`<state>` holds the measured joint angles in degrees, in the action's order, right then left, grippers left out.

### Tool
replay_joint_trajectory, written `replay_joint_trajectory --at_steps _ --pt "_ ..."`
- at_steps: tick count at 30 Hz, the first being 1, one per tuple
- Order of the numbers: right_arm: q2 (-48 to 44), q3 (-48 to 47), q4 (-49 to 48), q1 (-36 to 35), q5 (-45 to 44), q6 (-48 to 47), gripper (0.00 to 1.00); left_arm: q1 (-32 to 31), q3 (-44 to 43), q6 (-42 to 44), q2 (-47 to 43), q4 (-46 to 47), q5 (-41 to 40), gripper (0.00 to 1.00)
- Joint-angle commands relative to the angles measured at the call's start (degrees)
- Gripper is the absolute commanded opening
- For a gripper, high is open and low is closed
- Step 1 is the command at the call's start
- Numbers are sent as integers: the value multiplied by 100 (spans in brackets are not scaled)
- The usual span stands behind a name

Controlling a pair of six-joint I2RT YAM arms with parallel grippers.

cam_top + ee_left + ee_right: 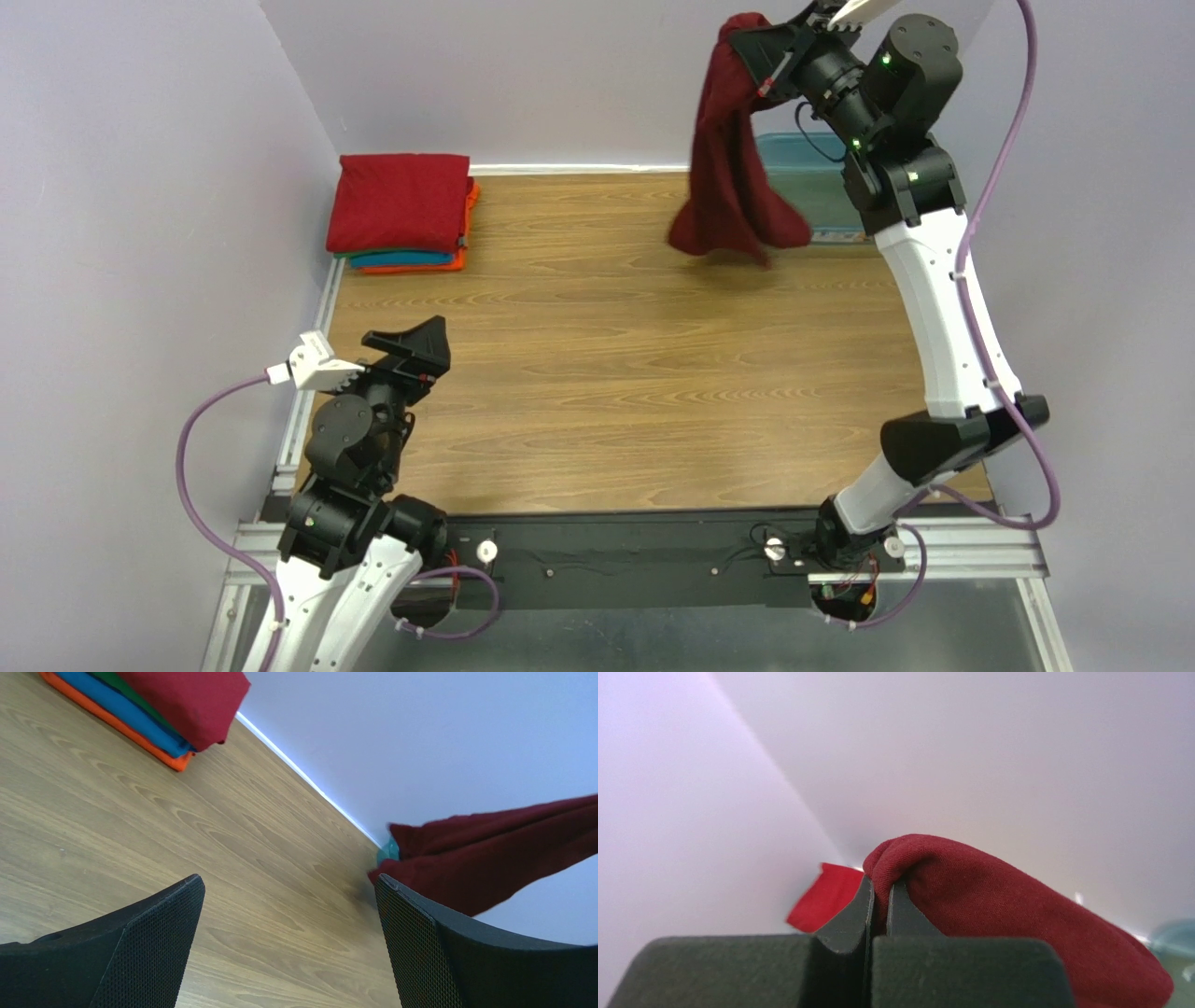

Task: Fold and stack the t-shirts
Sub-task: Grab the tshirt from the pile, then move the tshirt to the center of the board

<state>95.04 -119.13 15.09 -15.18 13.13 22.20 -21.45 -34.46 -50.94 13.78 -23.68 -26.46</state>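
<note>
My right gripper (759, 46) is raised high at the back right and shut on the dark maroon t-shirt (730, 154), which hangs down crumpled over the table's far edge. In the right wrist view the cloth (990, 903) bulges from between the closed fingers (854, 917). A stack of folded t-shirts (403, 210), bright red on top of teal and orange, lies at the back left; it also shows in the left wrist view (161, 707). My left gripper (428, 345) is open and empty low at the near left, above bare wood.
A translucent teal plastic tub (814, 189) stands at the back right, partly behind the hanging shirt. Walls close the table at the back and left. The wooden tabletop (617, 364) spans the middle.
</note>
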Motion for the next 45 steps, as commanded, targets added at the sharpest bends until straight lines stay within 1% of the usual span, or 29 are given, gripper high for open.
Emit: replay_joint_trajectory --at_steps 1,2,3,6,8,11,12,14,15,17,18,19,21,22,23,24,27,31,32,36,38,42,43,45 --pt "-364 65 -244 -511 -187 -128 1 18 -193 242 -156 -22 510 98" --pt "-451 39 -252 -782 -275 -128 1 18 -193 251 -165 -40 527 98" --pt "-487 39 -244 -915 -510 -110 1 18 -202 251 -200 -57 571 98" --pt "-505 -110 -244 -1399 -767 -154 1 18 -211 242 -262 -58 676 98" --pt "-478 -49 -244 -1557 -1031 -67 1 18 -237 277 -279 -66 721 98" --pt "-583 459 -252 -1576 -1312 127 1 18 -254 286 -262 -163 782 98" --pt "-732 1027 -252 -1576 -1739 153 1 18 -237 277 -244 -180 774 98" --pt "-882 1714 -287 -1576 -2119 311 1 18 -115 163 -157 -190 747 98" --pt "-987 2327 -288 -1576 -2600 338 1 18 -62 128 -122 -172 834 98" --pt "-1119 3068 -296 -1567 -3234 522 1 18 148 172 123 11 1176 98" --pt "-1155 3402 -296 -1567 -3768 627 1 18 228 172 247 91 1291 98" --pt "-1190 4110 -296 -1567 -4008 785 1 18 307 189 509 196 1423 98" --pt "-1181 4738 -296 -1532 -4404 961 1 18 562 251 966 556 1861 98" --pt "-1164 4994 -296 -1514 -4528 1032 1 18 650 268 1116 697 1985 98" --pt "-1111 5440 -296 -1462 -4634 1102 1 18 720 269 1275 942 2091 98" --pt "-1102 5618 -288 -1409 -4670 1146 1 10 860 269 1424 1075 2318 98" --pt "-1128 6251 -296 -1295 -4513 1339 1 -17 1176 234 2065 1532 2618 98" --pt "-1085 6507 -296 -1286 -4398 1436 1 -122 1389 163 2435 1656 2619 98" --pt "-1058 6560 -296 -1286 -4380 1445 1 -148 1433 128 2489 1708 2793 98" --pt "-962 6657 -296 -1286 -4231 1384 1 -350 1661 -21 2857 2104 2866 97" --pt "-961 6675 -296 -1286 -4248 1384 1 -430 1670 -74 3173 2244 2831 93" --pt "-944 6719 -296 -1286 -4152 1358 1 -798 1583 -153 3859 2605 2699 88" --pt "-935 6736 -296 -1286 -4143 1331 1 -877 1548 -206 4173 2701 2507 88" --pt "-935 6771 -288 -1286 -4108 1323 1 -957 1417 -198 4491 2957 2462 82"
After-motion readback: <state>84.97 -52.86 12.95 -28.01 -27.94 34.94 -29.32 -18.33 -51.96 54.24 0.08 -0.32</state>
